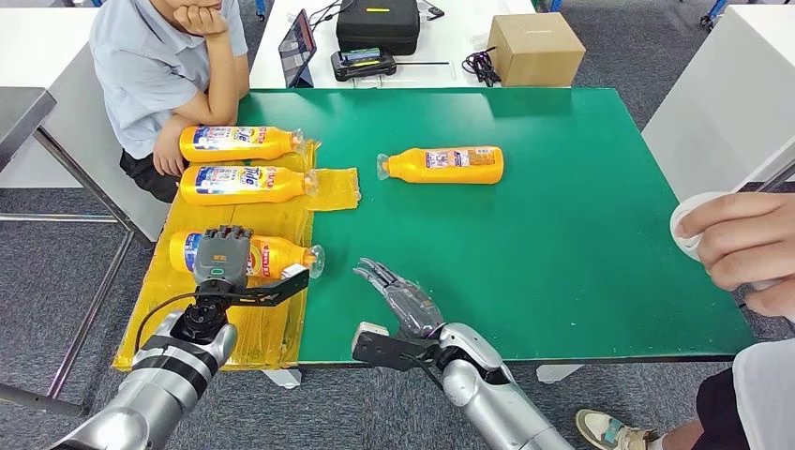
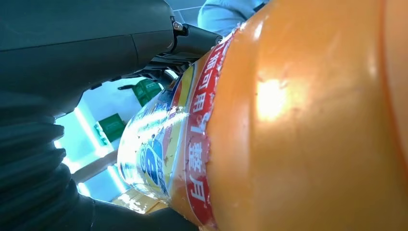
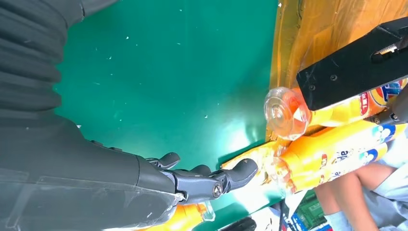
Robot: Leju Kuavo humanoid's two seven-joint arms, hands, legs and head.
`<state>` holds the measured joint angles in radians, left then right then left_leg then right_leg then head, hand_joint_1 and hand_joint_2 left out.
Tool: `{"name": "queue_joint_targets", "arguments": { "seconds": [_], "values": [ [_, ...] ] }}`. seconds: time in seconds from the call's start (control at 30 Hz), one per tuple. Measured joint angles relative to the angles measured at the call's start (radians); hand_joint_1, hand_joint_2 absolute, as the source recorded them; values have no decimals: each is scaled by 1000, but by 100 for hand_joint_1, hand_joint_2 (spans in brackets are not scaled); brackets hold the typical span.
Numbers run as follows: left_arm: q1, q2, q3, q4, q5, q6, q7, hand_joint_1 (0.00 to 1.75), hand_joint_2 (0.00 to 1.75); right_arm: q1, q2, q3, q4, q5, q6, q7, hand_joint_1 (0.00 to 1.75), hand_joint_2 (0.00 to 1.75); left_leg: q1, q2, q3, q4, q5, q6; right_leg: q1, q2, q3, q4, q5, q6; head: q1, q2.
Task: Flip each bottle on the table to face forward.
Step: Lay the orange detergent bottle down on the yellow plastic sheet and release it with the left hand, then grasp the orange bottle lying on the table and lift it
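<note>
Left hand on the nearest bottle, right hand free over the green table.

In the head view's lower left, the left hand [image 1: 223, 255] wraps its fingers over the nearest orange bottle [image 1: 272, 255], which lies on its side on the yellow sheet [image 1: 281, 323] (clear cap pointing right). Two more bottles [image 1: 242, 143] [image 1: 246, 184] lie above it on the sheet, beside a seated person [image 1: 159, 66]. A fourth bottle [image 1: 445, 165] lies alone at upper centre of the green table [image 1: 562, 262]. The right hand [image 1: 401, 298], lower centre, holds nothing, fingers spread.
</note>
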<state>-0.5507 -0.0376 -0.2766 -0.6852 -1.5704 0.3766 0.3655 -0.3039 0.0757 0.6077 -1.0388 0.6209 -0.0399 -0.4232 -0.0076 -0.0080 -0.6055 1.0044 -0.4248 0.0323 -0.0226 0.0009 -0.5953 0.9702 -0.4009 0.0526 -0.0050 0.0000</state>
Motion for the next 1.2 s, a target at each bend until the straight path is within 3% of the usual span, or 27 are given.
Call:
{"name": "queue_joint_targets", "arguments": {
  "seconds": [0.07, 0.17, 0.2, 0.8, 1.2],
  "values": [
    [-14, 1, 0, 25, 0, -12, 1, 166, 175, 0, 0, 0, 0, 0, 1, 0, 0, 175, 0, 0, 0, 0, 0, 0, 0, 0, 0, 0, 0, 0, 0, 0],
    [-34, 1, 0, 58, -1, -43, 1, 38, 175, -1, 0, 0, 0, -2, 4, -1, 0, 175, 0, 0, 0, 0, 0, 0, 0, 0, 0, 0, 0, 0, 0, 0],
    [-41, 1, 0, 68, -1, -53, 1, 3, 175, -1, 1, 0, 0, -2, 5, -2, 0, 175, 0, 0, 1, 0, 0, 0, 0, 0, 0, 0, 0, 0, 0, 0],
    [-89, -26, 30, 144, 91, -126, -150, 0, 175, -5, 6, -10, 0, -2, 14, -12, 0, 175, 0, -1, 3, 0, 0, 0, 0, -1, 4, 0, 0, 0, 0, 0],
    [-31, -62, 29, 85, 101, 51, -183, 0, 175, -3, 6, -24, 0, -2, 13, -24, 0, 175, -1, -1, 2, 0, 0, 1, 0, -1, 3, 0, 0, 0, 0, 0]
  ]
}}
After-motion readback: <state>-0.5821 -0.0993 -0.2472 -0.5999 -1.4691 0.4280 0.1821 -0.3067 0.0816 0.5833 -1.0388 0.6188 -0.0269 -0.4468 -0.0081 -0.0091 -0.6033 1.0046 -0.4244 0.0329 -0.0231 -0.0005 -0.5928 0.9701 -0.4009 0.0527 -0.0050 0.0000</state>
